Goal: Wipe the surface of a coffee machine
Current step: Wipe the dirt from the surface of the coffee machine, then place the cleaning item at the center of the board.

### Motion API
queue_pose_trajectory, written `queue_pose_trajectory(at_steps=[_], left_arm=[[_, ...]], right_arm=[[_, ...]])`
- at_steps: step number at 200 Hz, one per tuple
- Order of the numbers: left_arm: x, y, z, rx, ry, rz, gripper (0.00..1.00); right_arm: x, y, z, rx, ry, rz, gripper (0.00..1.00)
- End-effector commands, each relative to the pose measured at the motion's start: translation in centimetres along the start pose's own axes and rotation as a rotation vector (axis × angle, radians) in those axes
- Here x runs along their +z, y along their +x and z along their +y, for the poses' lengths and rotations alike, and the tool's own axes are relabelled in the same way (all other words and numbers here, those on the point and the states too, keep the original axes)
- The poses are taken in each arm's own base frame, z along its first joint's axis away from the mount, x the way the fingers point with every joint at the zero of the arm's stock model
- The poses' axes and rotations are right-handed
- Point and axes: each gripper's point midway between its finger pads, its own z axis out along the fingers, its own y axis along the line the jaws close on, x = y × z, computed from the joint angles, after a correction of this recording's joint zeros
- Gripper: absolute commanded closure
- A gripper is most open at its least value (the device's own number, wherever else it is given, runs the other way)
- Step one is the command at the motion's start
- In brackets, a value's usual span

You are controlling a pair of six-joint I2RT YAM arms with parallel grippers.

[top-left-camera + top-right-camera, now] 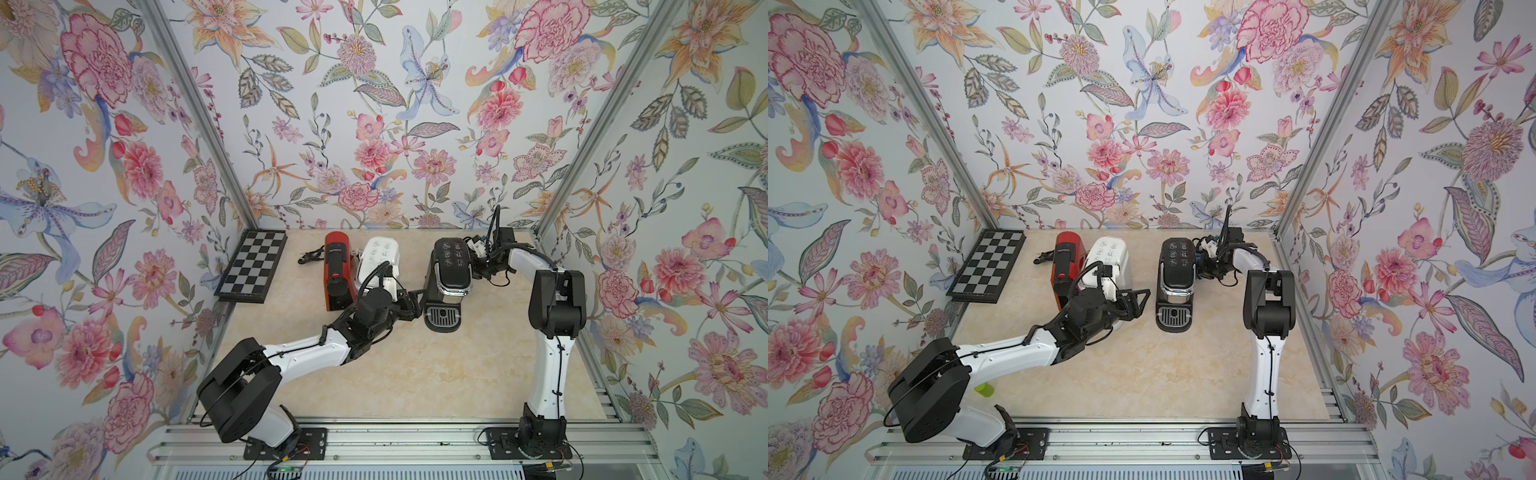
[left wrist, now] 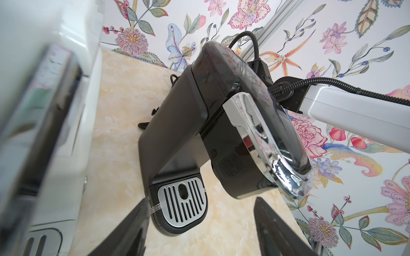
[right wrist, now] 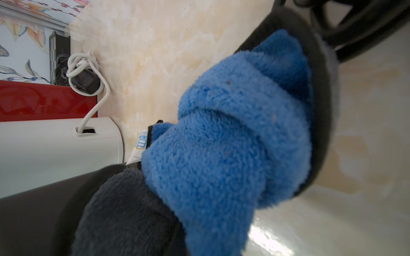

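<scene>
The black coffee machine [image 1: 451, 270] stands right of centre on the far half of the counter [image 1: 415, 374], its drip tray facing the near edge and its button panel on top. A blue cloth [image 3: 233, 133] is bunched against its far right side. The right end effector [image 1: 482, 259] is clamped shut on that cloth. The right arm rises from its near-right base, elbow high, then bends left toward the machine, close to the right wall's frame. The left arm stretches low from the near-left base, diagonally toward the centre. Its left end effector [image 1: 415, 305] is spread wide and empty, just left of the machine's base, pointing at the drip tray. A white coffee machine [image 1: 378, 259] and a red coffee machine [image 1: 336, 274] stand side by side just left of that gap. A chessboard [image 1: 251, 264] lies flat at the far left edge. The near half of the counter lies open between the two arms.
</scene>
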Motion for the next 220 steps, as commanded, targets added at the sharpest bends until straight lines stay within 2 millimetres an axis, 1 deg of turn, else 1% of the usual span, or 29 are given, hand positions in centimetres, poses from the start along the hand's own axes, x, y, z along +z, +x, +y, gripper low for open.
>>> queue_pose_trajectory(at_steps=[1, 14, 33, 51, 64, 83, 109, 122, 134, 151, 168, 191, 220], left_arm=[[0.0, -1.3, -0.2, 0.0, -0.015, -0.04, 0.26], [-0.1, -1.3, -0.3, -0.001, -0.015, -0.04, 0.26], [-0.2, -1.4, -0.4, 0.003, -0.016, -0.043, 0.26], [-0.4, -1.6, -0.5, 0.006, -0.019, -0.048, 0.26], [-0.7, -1.8, -0.6, 0.01, -0.018, -0.053, 0.26], [-1.1, -2.3, -0.7, 0.021, -0.025, -0.063, 0.26], [-1.6, -2.8, -0.9, 0.042, -0.031, -0.07, 0.26], [-1.8, -2.9, -0.9, 0.054, -0.036, -0.071, 0.26], [-2.1, -3.2, -1.1, 0.069, -0.036, -0.074, 0.26], [-2.6, -3.5, -1.2, 0.097, -0.037, -0.08, 0.26], [-3.2, -3.7, -1.1, 0.135, -0.049, -0.078, 0.26], [-4.5, -3.8, -0.2, 0.17, -0.09, -0.086, 0.25], [-6.1, -3.7, 1.3, 0.179, -0.135, -0.105, 0.25]], right_arm=[[0.3, 4.3, -2.0, -0.034, 0.186, 0.132, 0.98], [-0.2, 4.6, -2.8, -0.076, 0.283, 0.138, 0.98], [-1.4, 4.6, -3.8, -0.139, 0.44, 0.132, 0.98], [-3.1, 3.8, -4.5, -0.149, 0.543, 0.092, 0.97], [-4.5, 2.8, -4.2, -0.146, 0.576, 0.033, 0.97], [-6.7, 1.2, -2.7, -0.159, 0.586, -0.059, 0.97], [-10.0, -0.7, 0.5, -0.191, 0.563, -0.189, 0.96], [-11.8, -1.0, 2.2, -0.201, 0.546, -0.248, 0.96], [-13.3, -0.9, 3.5, -0.206, 0.541, -0.291, 0.95], [-14.9, 0.1, 4.3, -0.198, 0.545, -0.325, 0.94], [-16.0, 2.3, 4.3, -0.174, 0.559, -0.334, 0.94], [-16.6, 6.4, 3.6, -0.137, 0.573, -0.316, 0.94], [-16.1, 11.6, 2.5, -0.103, 0.586, -0.26, 0.93]])
